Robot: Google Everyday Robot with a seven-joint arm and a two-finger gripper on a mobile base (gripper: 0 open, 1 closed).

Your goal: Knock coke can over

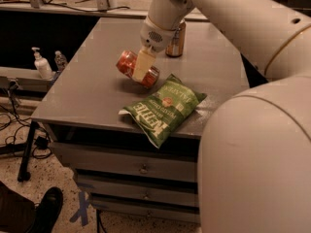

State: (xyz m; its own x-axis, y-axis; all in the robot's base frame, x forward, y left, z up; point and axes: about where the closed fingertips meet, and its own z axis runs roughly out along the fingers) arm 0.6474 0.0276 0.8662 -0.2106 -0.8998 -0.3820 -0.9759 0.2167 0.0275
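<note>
My end effector (140, 71), upper centre of the frame, is letting go of the coke can (127, 62), which tilts sideways onto the desk (87, 91).

Grey drawer cabinet (116, 161) on speckled floor (65, 178), black cables (7, 116) at left.

One gripper (140, 68) releases one coke can (126, 62) onto the bench (87, 91), with one gold-brown can (176, 41), one Kettle chip bag (163, 108) and two bottles (41, 64) nearby.
</note>
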